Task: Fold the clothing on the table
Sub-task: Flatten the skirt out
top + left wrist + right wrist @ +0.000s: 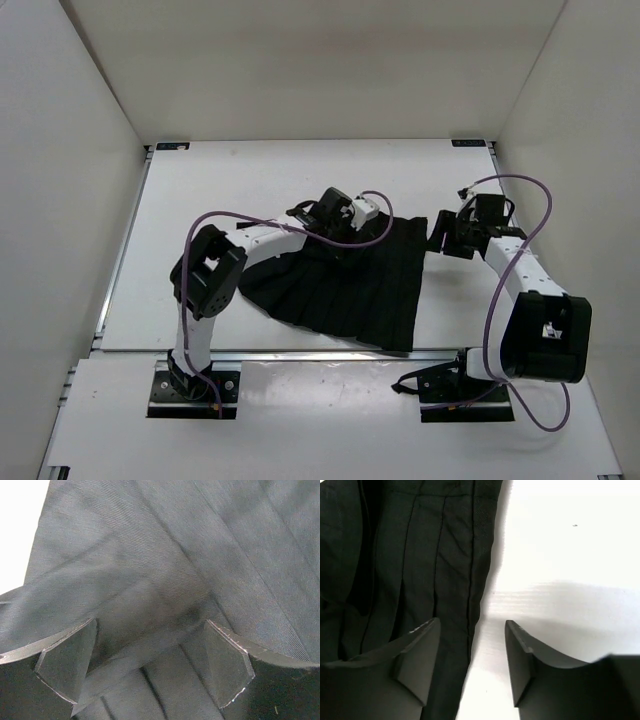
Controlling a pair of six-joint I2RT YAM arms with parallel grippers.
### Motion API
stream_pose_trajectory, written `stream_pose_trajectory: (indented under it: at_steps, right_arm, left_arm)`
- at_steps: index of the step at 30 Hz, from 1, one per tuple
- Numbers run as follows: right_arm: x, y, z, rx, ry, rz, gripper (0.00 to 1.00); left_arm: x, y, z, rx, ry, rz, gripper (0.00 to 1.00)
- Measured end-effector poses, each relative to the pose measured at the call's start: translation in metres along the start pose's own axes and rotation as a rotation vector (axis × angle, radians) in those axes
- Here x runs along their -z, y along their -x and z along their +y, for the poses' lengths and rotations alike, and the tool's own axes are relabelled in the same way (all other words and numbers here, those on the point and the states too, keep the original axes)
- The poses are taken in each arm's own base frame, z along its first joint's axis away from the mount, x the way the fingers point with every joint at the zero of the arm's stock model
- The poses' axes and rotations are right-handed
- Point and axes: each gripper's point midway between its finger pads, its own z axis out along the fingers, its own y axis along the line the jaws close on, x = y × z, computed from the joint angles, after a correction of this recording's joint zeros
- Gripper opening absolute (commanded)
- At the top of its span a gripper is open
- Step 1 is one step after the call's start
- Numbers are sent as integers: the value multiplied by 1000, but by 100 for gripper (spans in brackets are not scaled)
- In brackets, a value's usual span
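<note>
The clothing [350,295] is a black pleated garment lying near the middle of the white table [250,180]. My left gripper [338,222] hovers over its back middle part. In the left wrist view that gripper [147,665] is open wide, with a raised fold of the clothing [165,570] between the fingers but not pinched. My right gripper [440,238] is at the garment's right edge. In the right wrist view it [470,665] is open. One finger is over the clothing [420,555] and the other over bare table [570,555], with the hem lying flat between them.
White walls [60,200] enclose the table on the left, back and right. A silver rail [300,352] runs along the near edge, with both arm bases just in front of it. Purple cables [520,185] loop off each arm.
</note>
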Motion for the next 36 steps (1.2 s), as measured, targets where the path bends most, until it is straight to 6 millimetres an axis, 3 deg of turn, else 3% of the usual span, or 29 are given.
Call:
stream_pose_trajectory:
  at_steps: [1,4,7,10,12,18,24,27,31,34,36]
  right_arm:
    - [-1,0,-1,-2,0,0,56]
    - [-8,0,-3,-6,5,11,60]
    - [-19,-1,-3,-8,8,39,60]
    - [-33,2,-3,4,4,60,60]
    - [-42,7,-1,18,-8,72,60]
    - [-62,26,1,26,-18,47,54]
    - [-85,31,-8,-13,-29,69,28]
    - [-97,27,-11,-29,-31,93,2]
    - [-104,28,-10,-41,-22,108,0]
    - [-105,50,-4,-27,-11,90,1]
    - [-102,87,4,-1,-3,48,0]
  left_arm:
    - [-4,-4,-4,-8,-7,12,98]
    - [-10,-12,-10,-17,-17,38,83]
    - [-12,-14,-7,-4,-7,43,57]
    - [-11,-13,-1,18,12,40,12]
    - [-11,-11,2,32,29,39,0]
    - [-6,13,14,98,97,-18,0]
    - [6,22,35,166,154,-51,0]
    - [15,26,52,208,187,-73,0]
    - [30,34,71,238,229,-107,0]
    - [41,41,83,252,250,-128,0]
    - [50,54,95,264,267,-161,0]
